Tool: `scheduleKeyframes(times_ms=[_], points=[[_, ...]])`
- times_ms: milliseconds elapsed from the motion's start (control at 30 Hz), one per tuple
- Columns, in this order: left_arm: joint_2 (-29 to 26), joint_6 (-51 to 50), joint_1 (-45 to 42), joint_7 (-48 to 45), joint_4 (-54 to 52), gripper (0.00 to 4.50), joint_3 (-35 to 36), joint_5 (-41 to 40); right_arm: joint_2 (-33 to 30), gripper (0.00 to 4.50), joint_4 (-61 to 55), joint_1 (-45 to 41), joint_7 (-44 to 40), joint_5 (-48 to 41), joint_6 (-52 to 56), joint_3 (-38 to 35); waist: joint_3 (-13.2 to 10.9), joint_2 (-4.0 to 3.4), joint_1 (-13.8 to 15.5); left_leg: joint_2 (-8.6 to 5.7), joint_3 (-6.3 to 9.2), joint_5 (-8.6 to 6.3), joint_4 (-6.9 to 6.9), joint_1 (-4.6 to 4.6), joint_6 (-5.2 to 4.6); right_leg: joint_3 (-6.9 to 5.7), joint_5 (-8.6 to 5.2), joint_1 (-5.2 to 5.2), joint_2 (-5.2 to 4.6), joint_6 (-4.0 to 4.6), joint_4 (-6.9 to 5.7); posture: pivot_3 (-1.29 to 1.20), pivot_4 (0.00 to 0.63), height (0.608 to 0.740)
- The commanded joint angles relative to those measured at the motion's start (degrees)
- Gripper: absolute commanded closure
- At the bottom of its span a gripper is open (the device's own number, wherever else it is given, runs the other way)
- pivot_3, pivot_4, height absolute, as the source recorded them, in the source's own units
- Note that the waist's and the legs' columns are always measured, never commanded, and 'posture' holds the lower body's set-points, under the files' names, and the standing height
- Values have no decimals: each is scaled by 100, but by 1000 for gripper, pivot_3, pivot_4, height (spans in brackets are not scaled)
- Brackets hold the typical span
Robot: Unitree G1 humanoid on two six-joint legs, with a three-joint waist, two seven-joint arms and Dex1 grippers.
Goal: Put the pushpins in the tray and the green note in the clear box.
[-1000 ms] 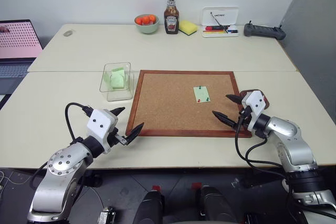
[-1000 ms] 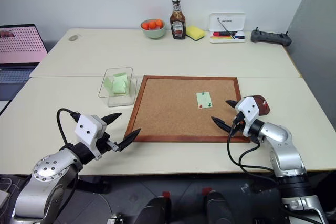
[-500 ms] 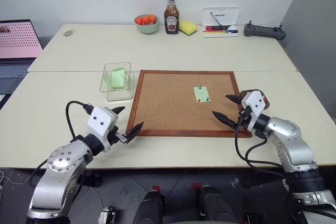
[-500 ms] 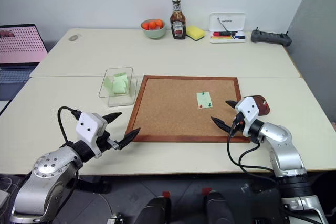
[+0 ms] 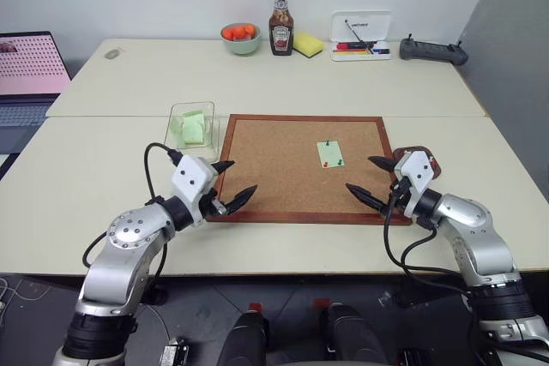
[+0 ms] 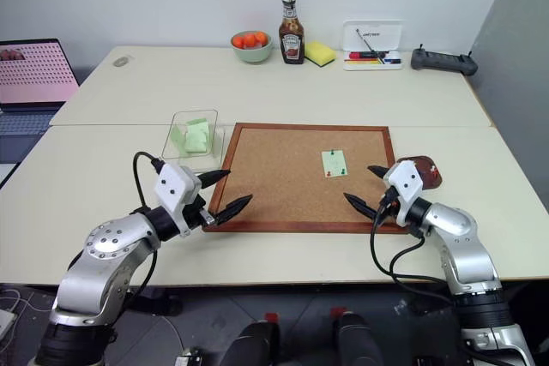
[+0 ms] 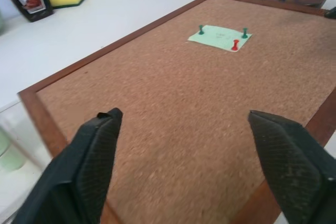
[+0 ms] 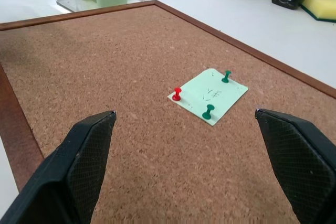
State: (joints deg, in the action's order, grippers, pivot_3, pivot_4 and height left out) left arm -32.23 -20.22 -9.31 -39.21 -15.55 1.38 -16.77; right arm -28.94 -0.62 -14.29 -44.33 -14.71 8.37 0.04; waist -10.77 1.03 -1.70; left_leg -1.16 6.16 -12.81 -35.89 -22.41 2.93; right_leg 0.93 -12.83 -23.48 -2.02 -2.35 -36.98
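Observation:
The green note (image 5: 329, 153) lies on the cork board (image 5: 274, 169), held by one red pushpin (image 8: 177, 94) and two green pushpins (image 8: 226, 76). The clear box (image 5: 190, 130) stands just off the board's far left corner with pale green slips inside. The dark tray (image 7: 294, 2) sits off the board's right edge, behind my right gripper, with several coloured pins in it. My left gripper (image 5: 243, 175) hovers open over the board's near left corner. My right gripper (image 5: 359, 172) is open over the near right corner, pointing toward the note. Neither holds anything.
Along the far edge of the table stand a green bowl of oranges (image 5: 239, 38), a ketchup bottle (image 5: 280, 10), a yellow sponge (image 5: 307, 44), a white tray with markers (image 5: 360, 36) and a black controller (image 5: 431, 51). A laptop (image 5: 26, 75) sits at the far left.
My left gripper has moved forward and to the right, from the bare table onto the board's near left corner. The right arm has kept still.

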Motion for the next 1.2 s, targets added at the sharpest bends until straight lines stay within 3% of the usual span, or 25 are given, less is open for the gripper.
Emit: scheduleKeyframes(times_ms=[33, 433, 600, 867, 1167, 1200], points=[[149, 247, -422, -147, 349, 1463, -370, 186, -6, 0, -342, -4, 92, -29, 9, -88, 0, 0, -1, 1, 0, 0, 0, 0, 0, 0, 1, 0, 0, -2, 0, 0, 150, 740], [967, 985, -1403, -326, 2156, 3573, -1035, 661, 266, 0, -385, -258, 488, 145, 487, 239, 0, 0, -14, -1, 2, 0, -1, 2, 0, -1, 8, 2, 0, -12, -2, 0, 150, 740], [1079, 1236, -1507, -478, 2975, 4494, -1178, 879, 626, 0, -15, -833, 853, 140, 991, 251, 0, 0, -23, -1, 1, 0, -1, 4, 0, 0, 8, 2, 1, -13, -4, 0, 150, 740], [1046, 1438, -1511, -699, 3244, 4494, -1293, 1078, 916, 0, 1235, -2013, 1151, 518, 1224, 435, 5, -7, -8, -6, 3, 1, -4, 9, -1, 0, 10, 9, -2, -15, -4, 0, 150, 740], [1067, 1346, -1401, -717, 3005, 4494, -1302, 1103, 1250, 0, 3351, -3248, 1305, 1106, 609, 622, 7, -10, -17, -6, -1, 1, 2, 25, -1, 4, 10, 16, -1, -13, -8, 0, 150, 740], [1068, 1333, -1394, -714, 2982, 4499, -1301, 1103, 1279, 176, 3554, -3345, 1316, 1152, 530, 630, 7, -10, -17, -6, -1, 1, 2, 25, -1, 4, 10, 17, -2, -13, -8, 0, 150, 740]])
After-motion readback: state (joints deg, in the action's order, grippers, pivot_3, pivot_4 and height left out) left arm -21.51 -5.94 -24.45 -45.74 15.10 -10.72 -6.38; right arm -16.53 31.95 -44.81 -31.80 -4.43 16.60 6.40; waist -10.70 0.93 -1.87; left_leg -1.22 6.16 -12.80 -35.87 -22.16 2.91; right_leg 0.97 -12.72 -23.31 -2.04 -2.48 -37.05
